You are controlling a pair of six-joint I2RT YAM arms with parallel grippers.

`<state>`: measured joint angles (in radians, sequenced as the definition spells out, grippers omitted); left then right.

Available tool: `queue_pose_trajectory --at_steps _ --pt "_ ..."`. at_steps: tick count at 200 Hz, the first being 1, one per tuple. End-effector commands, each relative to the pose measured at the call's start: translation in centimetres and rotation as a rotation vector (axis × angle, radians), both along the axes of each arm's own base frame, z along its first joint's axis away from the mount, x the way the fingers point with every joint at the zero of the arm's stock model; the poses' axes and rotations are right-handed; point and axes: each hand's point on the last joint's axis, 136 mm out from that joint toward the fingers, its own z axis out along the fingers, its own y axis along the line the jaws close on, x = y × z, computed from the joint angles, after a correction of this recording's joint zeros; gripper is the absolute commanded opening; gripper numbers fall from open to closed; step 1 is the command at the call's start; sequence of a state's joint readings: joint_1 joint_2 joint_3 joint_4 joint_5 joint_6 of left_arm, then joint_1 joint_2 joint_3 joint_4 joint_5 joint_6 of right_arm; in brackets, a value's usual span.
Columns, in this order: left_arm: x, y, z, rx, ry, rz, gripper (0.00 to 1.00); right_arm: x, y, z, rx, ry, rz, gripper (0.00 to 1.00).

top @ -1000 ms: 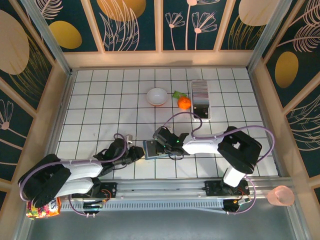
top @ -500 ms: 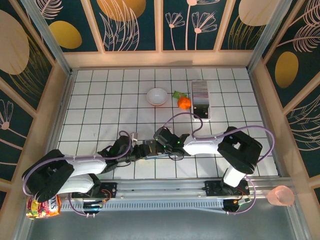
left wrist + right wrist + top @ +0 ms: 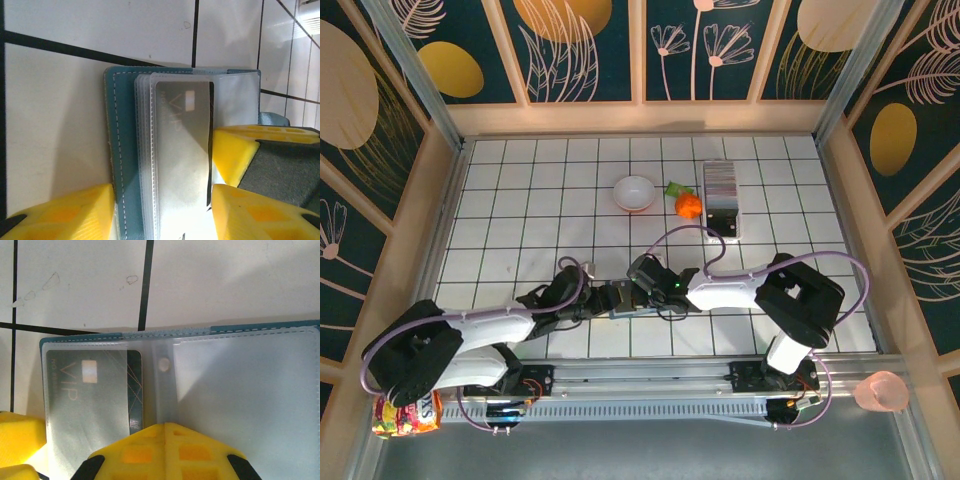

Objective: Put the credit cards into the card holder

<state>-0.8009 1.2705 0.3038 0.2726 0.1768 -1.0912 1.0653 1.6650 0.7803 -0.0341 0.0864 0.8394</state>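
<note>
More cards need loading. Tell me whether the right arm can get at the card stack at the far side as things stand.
Probably yes: bare tiles lie between the right fingers and the card stack; the orange toy sits beside it. But those fingers press on the open card holder.

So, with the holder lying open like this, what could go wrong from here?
The card may not be fully in: a dark strip along one edge lies outside the sleeve, so it could slide out when the open left gripper backs off. The shut right gripper seems to press the card holder flat; if it lifts, the holder might fold or shift.
</note>
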Motion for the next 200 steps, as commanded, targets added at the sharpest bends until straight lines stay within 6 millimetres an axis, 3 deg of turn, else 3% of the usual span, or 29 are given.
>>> queue_pose_trajectory --at_steps 1,31,49,63,99,151,200 --pt "-0.5 0.5 -1.9 0.099 0.055 -0.017 0.54 -1.5 -1.8 -2.6 -0.092 0.044 0.017 0.0" --pt "-0.9 0.2 -2.2 0.104 0.073 -0.031 0.55 -1.6 -1.4 -2.7 -0.085 0.041 0.022 0.0" --pt "-0.7 1.0 -2.5 0.166 0.075 -0.016 0.56 -1.5 -1.1 -2.7 -0.078 0.037 0.027 0.0" --pt "-0.4 0.4 -1.7 0.148 0.062 -0.029 0.55 -1.6 -1.2 -2.8 -0.083 0.037 0.03 0.0" --pt "0.4 1.6 -0.5 0.159 0.023 0.056 0.57 -1.9 -1.4 -3.1 -0.08 0.042 0.029 0.0" --pt "0.3 0.2 -1.7 0.141 0.079 0.025 0.57 -1.8 -0.9 -3.3 -0.082 0.042 0.041 0.0" --pt "-0.3 -2.0 -1.0 0.029 0.101 -0.02 0.58 -1.8 -0.8 -3.3 -0.07 0.035 0.038 0.0"
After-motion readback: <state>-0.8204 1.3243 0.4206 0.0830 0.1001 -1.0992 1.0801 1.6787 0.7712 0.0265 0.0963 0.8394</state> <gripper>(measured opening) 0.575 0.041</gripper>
